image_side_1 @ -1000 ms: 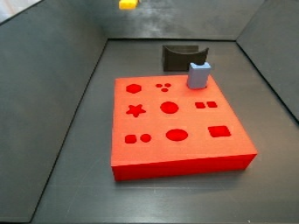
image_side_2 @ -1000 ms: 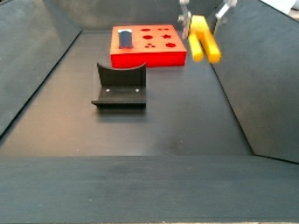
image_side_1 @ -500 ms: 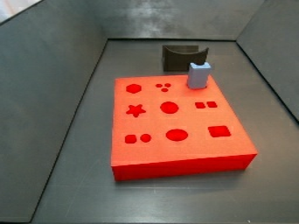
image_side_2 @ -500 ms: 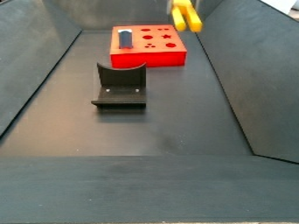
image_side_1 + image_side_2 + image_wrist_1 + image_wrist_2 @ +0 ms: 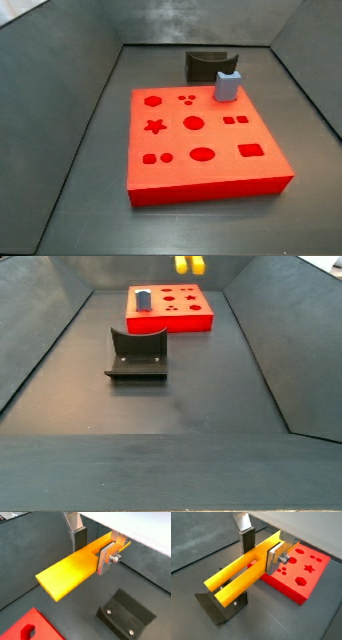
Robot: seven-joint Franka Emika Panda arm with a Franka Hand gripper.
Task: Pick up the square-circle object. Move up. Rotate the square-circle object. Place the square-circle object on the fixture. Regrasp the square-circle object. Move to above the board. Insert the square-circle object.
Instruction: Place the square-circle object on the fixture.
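Note:
My gripper is shut on the square-circle object, a slim yellow bar with an orange-tinted side, held high and roughly level. It shows in both wrist views, gripper and bar. In a side view only the bar's tip shows at the top edge, above the far end of the board. The red board with dark cutouts lies on the floor. The black fixture stands in front of it, below the bar in a wrist view.
A pale blue-grey block stands upright in the board's far right corner. The fixture shows behind it. Dark sloped walls enclose the floor on the sides. The board's corner and the fixture show below in a wrist view.
The gripper with the yellow bar has risen and moved toward the board's far end; in one side view it has left the frame, in the other only its tip remains.

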